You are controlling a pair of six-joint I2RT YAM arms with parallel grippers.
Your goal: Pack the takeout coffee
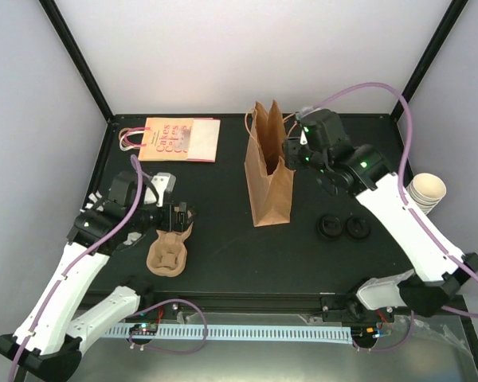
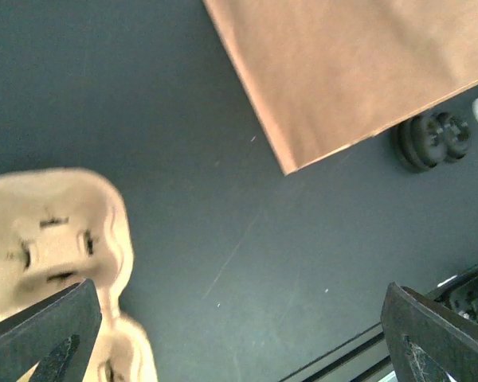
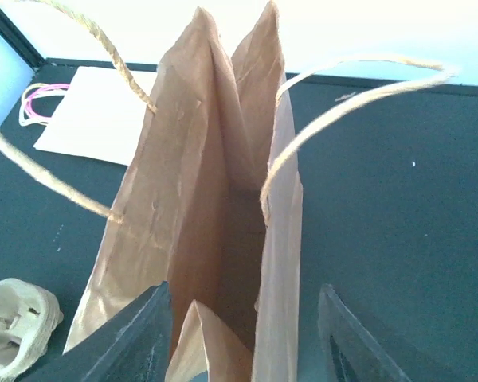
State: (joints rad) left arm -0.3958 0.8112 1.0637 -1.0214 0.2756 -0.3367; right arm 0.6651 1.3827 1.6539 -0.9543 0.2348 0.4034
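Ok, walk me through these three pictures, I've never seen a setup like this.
Two white robot arms are bolted at the near edge of a black table. The overhead picture shows both. The other two come from cameras on the wrists.

The left gripper hangs open over brown pulp cup trays, holding nothing. The right gripper is at the mouth of an upright brown paper bag, its fingers apart either side of the opening.

Also there: a flat printed bag, two black lids, and stacked cream cups at the right edge. No lidded coffee cup shows.
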